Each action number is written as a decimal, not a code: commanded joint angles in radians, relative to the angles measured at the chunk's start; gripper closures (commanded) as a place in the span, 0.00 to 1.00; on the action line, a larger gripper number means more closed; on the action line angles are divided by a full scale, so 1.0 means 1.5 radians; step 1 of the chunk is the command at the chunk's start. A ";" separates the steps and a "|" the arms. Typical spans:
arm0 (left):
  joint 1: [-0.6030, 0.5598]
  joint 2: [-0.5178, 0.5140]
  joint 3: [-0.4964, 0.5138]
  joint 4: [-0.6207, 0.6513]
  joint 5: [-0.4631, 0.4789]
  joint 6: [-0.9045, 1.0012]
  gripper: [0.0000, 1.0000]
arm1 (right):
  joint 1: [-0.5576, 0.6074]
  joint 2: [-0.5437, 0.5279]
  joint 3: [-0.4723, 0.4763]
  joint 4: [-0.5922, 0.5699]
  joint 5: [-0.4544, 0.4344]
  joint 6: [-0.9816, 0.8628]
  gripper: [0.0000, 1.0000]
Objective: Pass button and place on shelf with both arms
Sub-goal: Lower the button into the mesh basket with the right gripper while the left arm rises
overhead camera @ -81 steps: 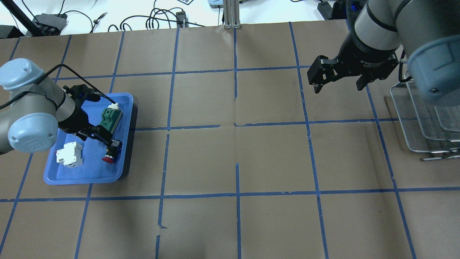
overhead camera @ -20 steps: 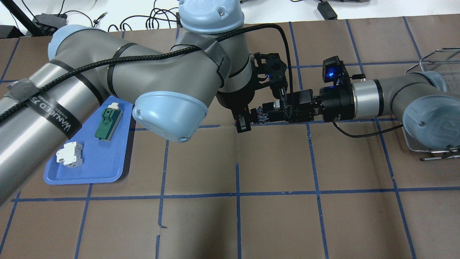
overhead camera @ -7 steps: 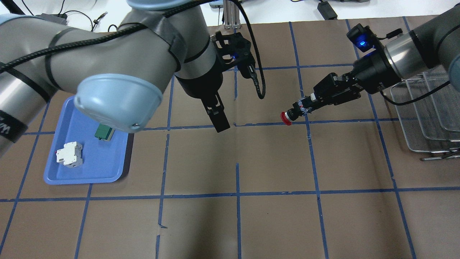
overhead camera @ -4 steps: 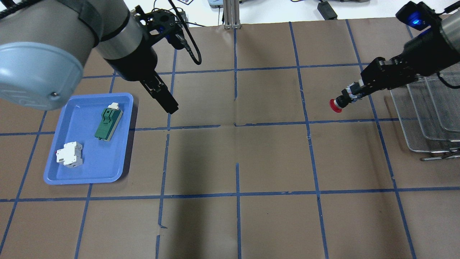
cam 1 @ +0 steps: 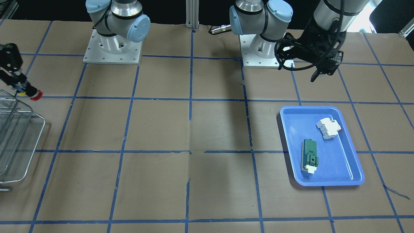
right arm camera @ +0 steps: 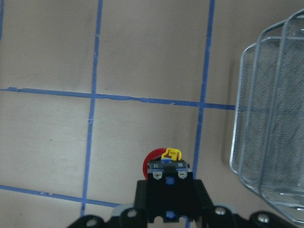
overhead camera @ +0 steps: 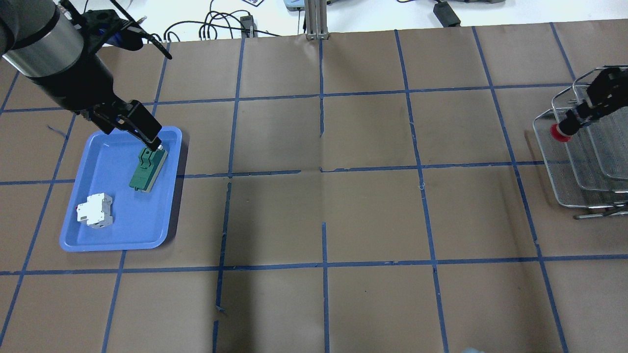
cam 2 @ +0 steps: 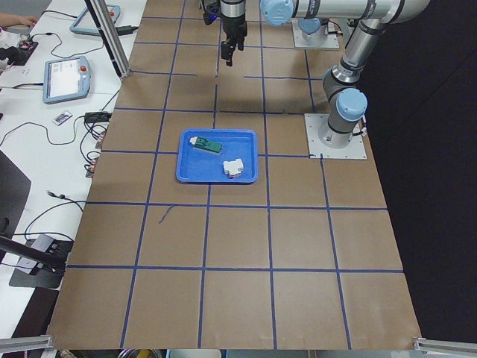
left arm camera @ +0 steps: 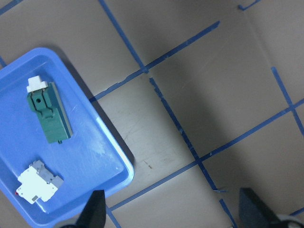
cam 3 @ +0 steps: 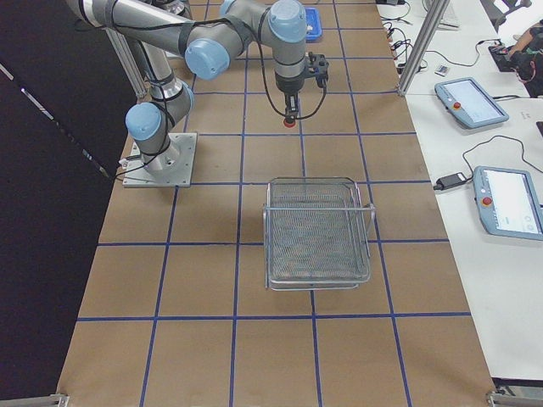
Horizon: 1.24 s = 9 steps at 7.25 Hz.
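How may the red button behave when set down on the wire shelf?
The button has a round cap that seems wider than its body, so on its side it may roll in a curve. It looks small and rigid, probably light. The shelf is open mesh, so it might settle tilted.

Blue tray (cam 2: 197, 165) holding green module (cam 2: 209, 144) and white breaker (cam 2: 234, 167), left claw (cam 2: 231, 58) hanging above table (cam 2: 246, 253)

Bright, even light from above falls on the brown worktop (overhead camera: 373, 215), with a broad soft shadow down its middle. A pale glare streak lies on the blue tray (left arm camera: 102, 142). In the left wrist view the jaws at the bottom edge are dark and blurred. Both side views go black beyond the worktop's edge.
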 commanded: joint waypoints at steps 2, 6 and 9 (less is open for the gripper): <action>-0.086 0.015 -0.030 0.042 0.009 -0.187 0.00 | -0.096 0.084 0.005 -0.172 -0.064 -0.191 0.88; -0.074 0.006 -0.015 0.079 0.006 -0.205 0.00 | -0.139 0.164 0.004 -0.230 -0.056 -0.277 0.63; -0.072 0.012 -0.024 0.064 0.012 -0.218 0.00 | -0.139 0.164 0.001 -0.218 -0.057 -0.277 0.28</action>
